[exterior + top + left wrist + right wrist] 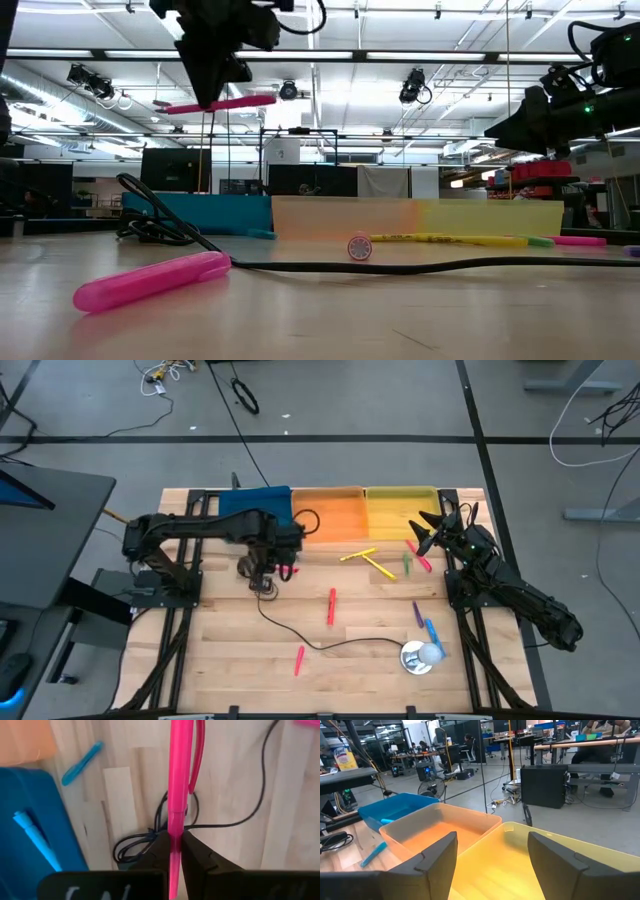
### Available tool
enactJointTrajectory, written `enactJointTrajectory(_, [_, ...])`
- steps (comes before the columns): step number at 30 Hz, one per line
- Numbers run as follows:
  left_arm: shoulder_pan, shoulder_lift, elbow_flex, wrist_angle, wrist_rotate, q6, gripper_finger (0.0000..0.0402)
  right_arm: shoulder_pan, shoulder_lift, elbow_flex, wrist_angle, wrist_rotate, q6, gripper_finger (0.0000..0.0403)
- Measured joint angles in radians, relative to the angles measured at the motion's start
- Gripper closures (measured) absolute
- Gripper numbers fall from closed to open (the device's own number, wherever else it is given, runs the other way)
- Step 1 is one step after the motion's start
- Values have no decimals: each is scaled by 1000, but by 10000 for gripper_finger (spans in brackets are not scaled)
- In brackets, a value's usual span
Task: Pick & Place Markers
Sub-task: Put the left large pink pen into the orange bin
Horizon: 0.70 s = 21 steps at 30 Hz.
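My left gripper (265, 572) hangs high over the table in front of the blue tray (255, 503), shut on a pink marker (225, 103). My right gripper (428, 532) is open at the near edge of the yellow tray (400, 505) and touches nothing. Loose markers lie flat on the wood: two yellow ones (365, 560), a green one (407, 565), a pink one (425, 563), a red one (331, 605), a pink one (299, 658), a purple one (417, 612) and a blue one (433, 632). Another blue marker (37, 840) lies in the blue tray. My left gripper pinches the pink marker's barrel (175, 827) between its two fingers (197, 855), off its middle toward one end. The fingers point down from above and lie across it. The marker is lifted clear of the table and sits about level, its longer part (250, 100) sticking out to one side.
An orange tray (328, 510) stands between the blue and yellow ones along the far edge. A thin black cable (300, 635) runs from under my left gripper across the wood to a round silver-white object (420, 656). A blue marker (82, 756) lies beside the trays.
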Motion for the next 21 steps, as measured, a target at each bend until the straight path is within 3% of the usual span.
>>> enactJointTrajectory(21, [230, 324, 431, -46, -10, 132, 377, 0, 0, 0, 0, 0, 0, 158])
